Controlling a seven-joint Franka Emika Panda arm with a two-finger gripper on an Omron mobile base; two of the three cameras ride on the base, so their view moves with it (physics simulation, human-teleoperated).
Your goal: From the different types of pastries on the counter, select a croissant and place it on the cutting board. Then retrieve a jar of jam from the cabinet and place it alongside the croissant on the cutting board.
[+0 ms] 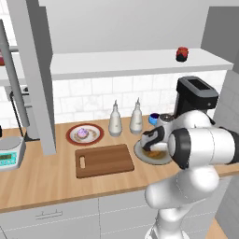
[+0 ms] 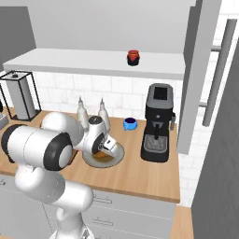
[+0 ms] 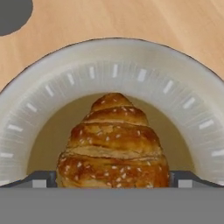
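The golden-brown croissant lies in a pale plate on the counter. My gripper is open and lowered over it, with one dark fingertip at each side of the pastry. From the base views the gripper hangs just above the plate, hiding most of the croissant. The dark cutting board lies bare to the left. A purple-frosted cupcake sits on a red-rimmed plate. The jar of jam stands on the cabinet shelf.
Two white bottles stand behind the board. A small blue bowl and a black coffee machine sit to the right of the plate. A kitchen scale rests at the far left, past a grey vertical panel.
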